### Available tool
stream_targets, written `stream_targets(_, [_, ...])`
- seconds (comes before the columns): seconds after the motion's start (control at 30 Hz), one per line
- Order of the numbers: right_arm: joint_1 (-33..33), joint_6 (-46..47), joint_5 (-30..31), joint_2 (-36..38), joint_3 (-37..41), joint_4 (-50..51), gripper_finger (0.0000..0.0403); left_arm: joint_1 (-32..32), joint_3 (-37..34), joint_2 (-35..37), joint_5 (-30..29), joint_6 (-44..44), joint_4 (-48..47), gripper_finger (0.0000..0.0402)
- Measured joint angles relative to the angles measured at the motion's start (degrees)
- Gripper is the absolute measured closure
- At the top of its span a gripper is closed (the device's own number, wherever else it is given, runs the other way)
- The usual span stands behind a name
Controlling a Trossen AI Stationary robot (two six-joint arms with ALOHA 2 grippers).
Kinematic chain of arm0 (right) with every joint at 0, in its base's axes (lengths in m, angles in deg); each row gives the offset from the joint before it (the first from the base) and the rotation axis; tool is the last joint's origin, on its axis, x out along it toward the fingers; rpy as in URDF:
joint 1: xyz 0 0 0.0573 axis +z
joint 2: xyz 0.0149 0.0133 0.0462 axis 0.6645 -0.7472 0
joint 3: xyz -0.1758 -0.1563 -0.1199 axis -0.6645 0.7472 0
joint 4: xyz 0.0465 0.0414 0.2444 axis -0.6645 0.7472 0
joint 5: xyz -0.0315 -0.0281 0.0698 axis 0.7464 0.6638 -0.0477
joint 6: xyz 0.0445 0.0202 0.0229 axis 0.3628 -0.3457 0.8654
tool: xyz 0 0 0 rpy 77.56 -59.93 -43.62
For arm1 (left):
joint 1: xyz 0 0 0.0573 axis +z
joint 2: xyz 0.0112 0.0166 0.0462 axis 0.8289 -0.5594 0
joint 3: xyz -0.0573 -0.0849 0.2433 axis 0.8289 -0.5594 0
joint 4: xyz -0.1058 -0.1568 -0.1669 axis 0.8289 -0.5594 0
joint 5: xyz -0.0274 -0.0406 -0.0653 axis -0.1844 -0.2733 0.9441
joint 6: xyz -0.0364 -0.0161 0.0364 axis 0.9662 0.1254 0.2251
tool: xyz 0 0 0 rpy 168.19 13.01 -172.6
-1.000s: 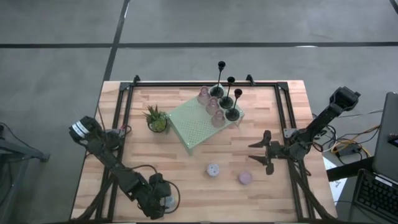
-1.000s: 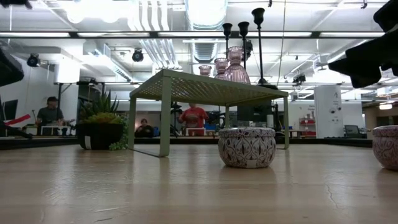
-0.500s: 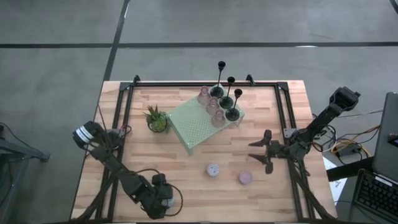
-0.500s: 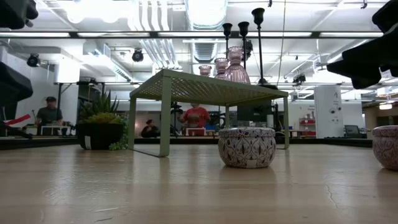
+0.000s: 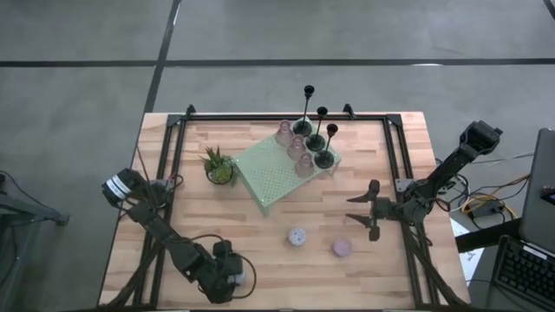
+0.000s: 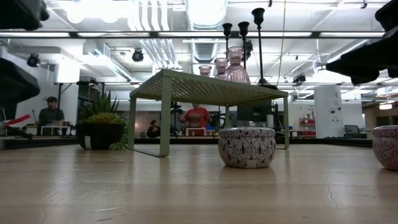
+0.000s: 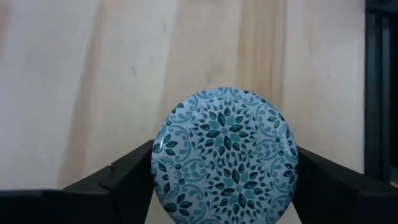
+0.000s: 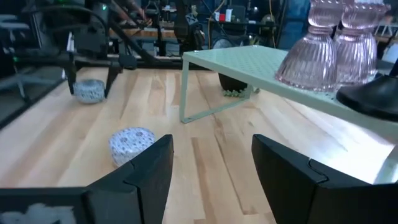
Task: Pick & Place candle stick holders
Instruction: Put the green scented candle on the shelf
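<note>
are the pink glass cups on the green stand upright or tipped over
Upright. In the low view the pink glass cups stand straight on top of the green stand, and the right wrist view shows them sitting base-down on its surface.

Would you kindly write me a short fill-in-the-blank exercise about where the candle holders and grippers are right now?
1. The left gripper has its fingers on either side of a round tin with a ____ leaf pattern.
2. The three black stick holders stand on top of the pale green ____.
3. The number of pucks lying on the table near the right gripper is ____.
4. The right gripper holds ____.

Missing words: blue; stand; two; nothing
</note>
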Motion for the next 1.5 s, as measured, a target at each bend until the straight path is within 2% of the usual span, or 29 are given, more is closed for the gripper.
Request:
stream_targets(0.23, [0.0, 0.6, 0.0, 0.0, 0.0, 0.0, 0.0193, 1.7, 0.0, 0.1, -2.2, -1.5, 0.2, 0.0083])
stream_targets(0.43, [0.0, 0.4, 0.0, 0.0, 0.0, 0.0, 0.0193, 4.0, 0.0, 0.5, -2.5, -4.1, 0.5, 0.0099])
stream_targets(0.57, [0.0, 0.4, -0.1, 0.0, 0.0, 0.0, 0.0193, 5.7, 0.0, 1.4, -1.7, -5.8, 0.4, 0.0094])
stream_targets(0.9, [0.0, 0.4, -0.1, 0.0, 0.0, 0.0, 0.0193, 10.3, 1.8, 9.8, -0.7, -14.1, -3.8, 0.0093])
stream_targets(1.2, [0.0, 0.4, -0.1, 0.0, 0.0, 0.0, 0.0193, 19.0, 4.0, 19.9, -1.7, -23.8, -7.1, 0.0089])
stream_targets(1.5, [0.0, 0.4, -0.1, 0.0, 0.0, 0.0, 0.0193, 32.4, 5.4, 24.7, -1.3, -30.1, -8.2, 0.0088])
